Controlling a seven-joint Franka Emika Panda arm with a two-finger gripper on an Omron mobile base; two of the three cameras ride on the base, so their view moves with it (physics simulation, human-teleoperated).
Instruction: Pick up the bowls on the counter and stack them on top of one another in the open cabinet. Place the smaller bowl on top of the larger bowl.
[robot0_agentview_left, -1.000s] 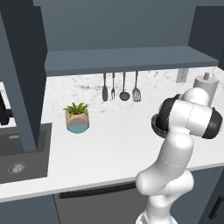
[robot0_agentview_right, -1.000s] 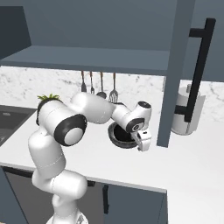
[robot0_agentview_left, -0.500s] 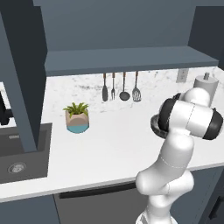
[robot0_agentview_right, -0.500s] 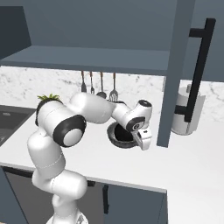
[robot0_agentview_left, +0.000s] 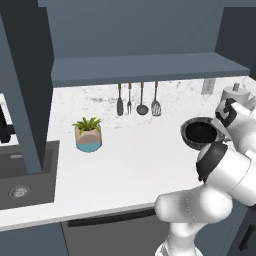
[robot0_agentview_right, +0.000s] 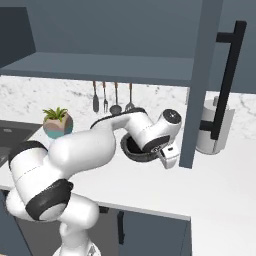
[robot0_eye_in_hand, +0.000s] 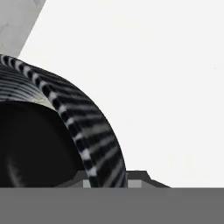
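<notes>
The larger bowl (robot0_agentview_left: 201, 133) is being lifted just off the counter (robot0_agentview_left: 130, 165), its rim lodged at the gripper (robot0_agentview_right: 169, 159) (closure cannot be told). A lift toward the open cabinet (robot0_agentview_left: 150, 67) is called for next.

Two base cameras look down across the same surface (robot0_agentview_left: 125, 165) from behind, while the hand camera sits close against the larger bowl (robot0_eye_in_hand: 92, 131).

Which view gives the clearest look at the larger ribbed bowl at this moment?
The left base view: the larger bowl shows its whole round opening. The right base view has the arm covering most of it; the hand view crops it to ribbed rim.
</notes>
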